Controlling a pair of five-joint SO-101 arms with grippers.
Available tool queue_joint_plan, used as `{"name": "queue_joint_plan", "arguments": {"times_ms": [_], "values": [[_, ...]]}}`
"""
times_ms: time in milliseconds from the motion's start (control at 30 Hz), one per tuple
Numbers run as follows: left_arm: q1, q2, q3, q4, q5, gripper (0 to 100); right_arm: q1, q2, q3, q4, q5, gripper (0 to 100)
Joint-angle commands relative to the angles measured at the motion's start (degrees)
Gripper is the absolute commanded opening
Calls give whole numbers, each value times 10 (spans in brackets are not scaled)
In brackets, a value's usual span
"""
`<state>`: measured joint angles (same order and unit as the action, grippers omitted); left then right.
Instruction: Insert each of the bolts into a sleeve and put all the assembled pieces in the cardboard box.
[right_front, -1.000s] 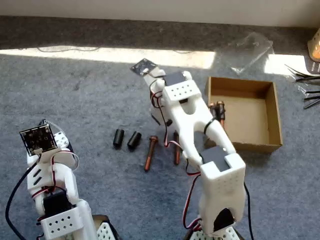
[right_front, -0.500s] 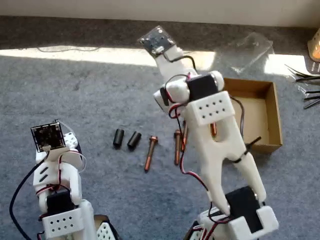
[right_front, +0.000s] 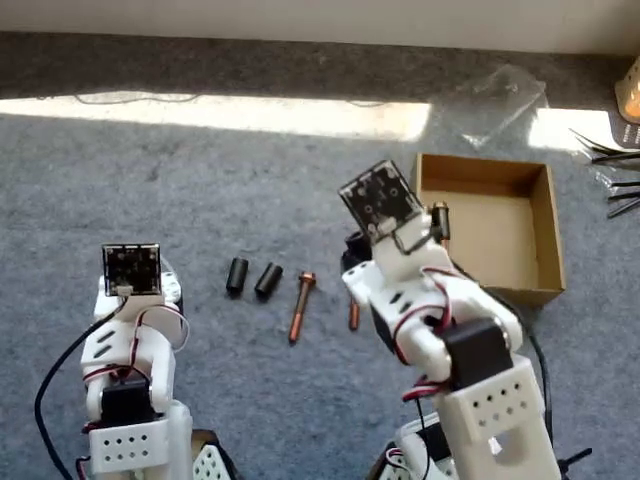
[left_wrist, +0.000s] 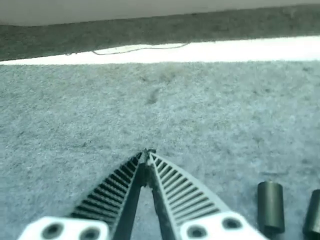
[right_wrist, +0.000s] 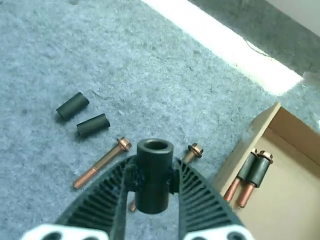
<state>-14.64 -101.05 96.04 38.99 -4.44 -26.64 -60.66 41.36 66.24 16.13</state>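
My right gripper (right_wrist: 154, 165) is shut on a black sleeve (right_wrist: 154, 175), held upright with its bore facing the camera, above the carpet near two copper bolts (right_wrist: 100, 162) (right_wrist: 193, 150). Two loose black sleeves (right_wrist: 73, 105) (right_wrist: 93, 124) lie beyond the bolts. In the high view these sleeves (right_front: 237, 275) (right_front: 268, 280) sit beside the long bolt (right_front: 300, 307); the other bolt (right_front: 353, 315) is partly hidden by the right arm (right_front: 420, 300). The cardboard box (right_wrist: 292, 125) holds two assembled pieces (right_wrist: 250, 172). My left gripper (left_wrist: 147, 156) is shut and empty, hovering over bare carpet left of the sleeves (left_wrist: 270, 206).
Grey carpet covers the floor, with a sunlit strip along the far side. A clear plastic bag (right_front: 500, 95) lies behind the box (right_front: 545, 240). Dark tools (right_front: 615, 190) sit at the right edge. Bare carpet lies left of the sleeves.
The right arm swung up from its stretched-out reach and folded back toward the near side, over the bolts. The left wrist shifted to the right.
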Motion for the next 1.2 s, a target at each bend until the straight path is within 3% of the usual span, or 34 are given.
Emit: {"name": "queue_joint_plan", "arguments": {"times_ms": [0,267,600,867,1167], "values": [[50,-7,5,19,-20,17,7,-111,67,-28,-11,5],[96,-7,-71,119,-20,14,71,-231,116,-27,-55,5],[205,-1,-131,183,-50,14,73,-375,231,-28,-56,5],[238,7,-175,200,-51,14,73,-445,285,-24,-56,5],[258,222,-291,195,-51,14,74,-447,309,-29,-95,5]]}}
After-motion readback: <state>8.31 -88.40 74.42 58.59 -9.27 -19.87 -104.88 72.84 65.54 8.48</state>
